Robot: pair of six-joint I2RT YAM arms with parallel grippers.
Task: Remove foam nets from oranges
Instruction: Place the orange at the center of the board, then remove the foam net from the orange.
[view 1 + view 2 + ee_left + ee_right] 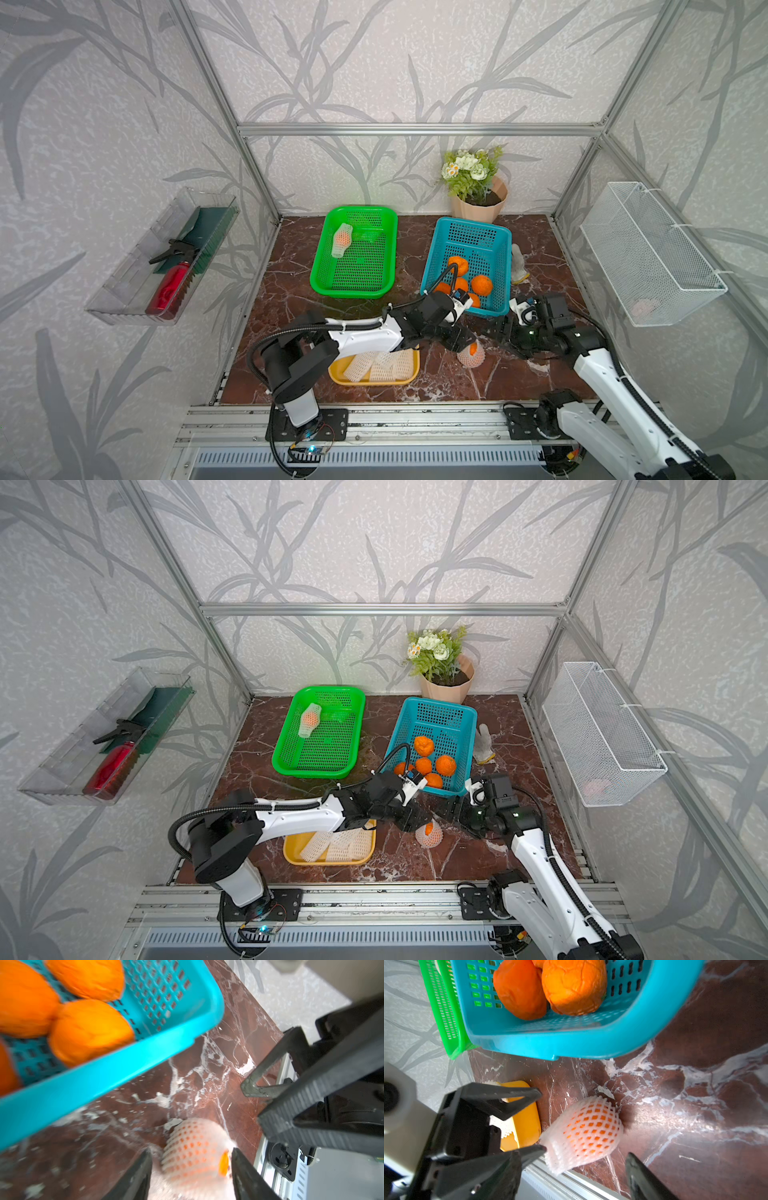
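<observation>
Dark red marbled tabletop (pixel 286 291), aluminium-framed booth, grey leaf-patterned walls. On the marble: green basket (pixel 349 293) with one netted orange (pixel 343 240); blue basket (pixel 473 223) with bare oranges (pixel 482 285); yellow tray (pixel 337 372) with empty foam nets (pixel 386 365). Just in front of the blue basket, near the tray: wrapped orange (pixel 471 354) on the bare marble, peel showing at one end. Left gripper (pixel 191 1150): gapes wide, flanks the wrapped orange; contact too blurred to tell. Right gripper (pixel 574 1154): gapes wide too, faces the same fruit from the opposite side, grips nothing.

no legible text anywhere
</observation>
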